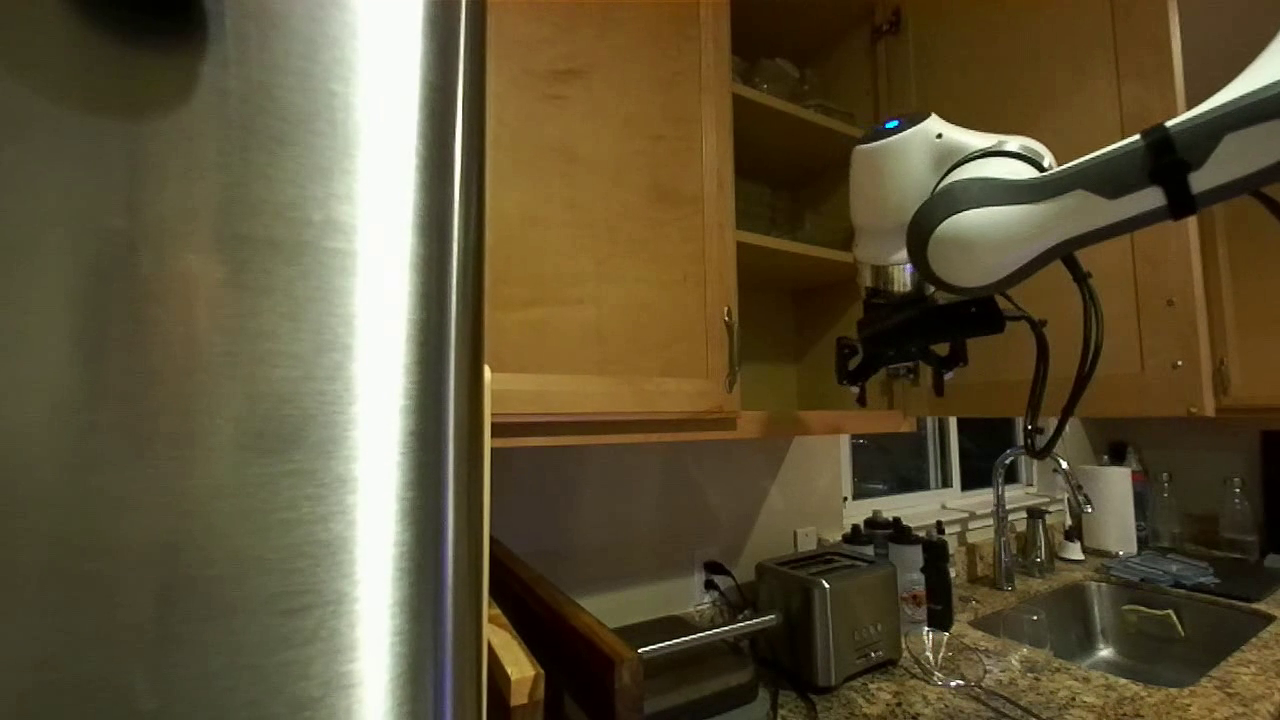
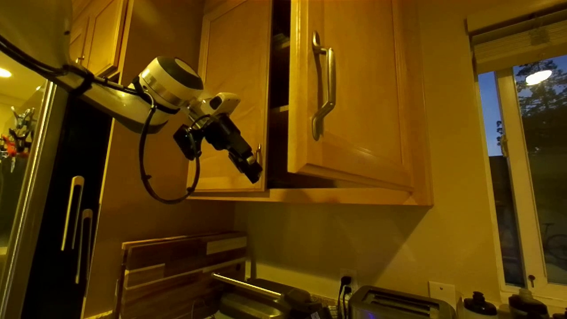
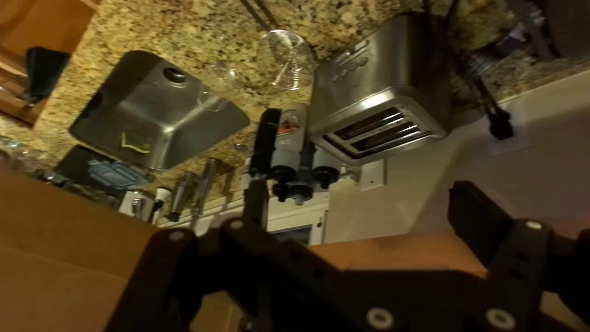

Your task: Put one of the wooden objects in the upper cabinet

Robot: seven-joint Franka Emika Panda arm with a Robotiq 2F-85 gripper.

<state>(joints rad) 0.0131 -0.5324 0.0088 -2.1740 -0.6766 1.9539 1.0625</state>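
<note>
Two jaws, one open cabinet point(image 2: 354, 102)

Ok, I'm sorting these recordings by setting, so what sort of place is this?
A kitchen, probably one in a home. What shows it: a steel sink, a toaster, and a wooden upper cabinet that stands open.

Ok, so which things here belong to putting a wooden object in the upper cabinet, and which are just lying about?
For the job:
upper cabinet, standing open
gripper, open and empty
wooden boards, perhaps

Just there:
toaster
bottles
paper towel roll
steel fridge
</note>
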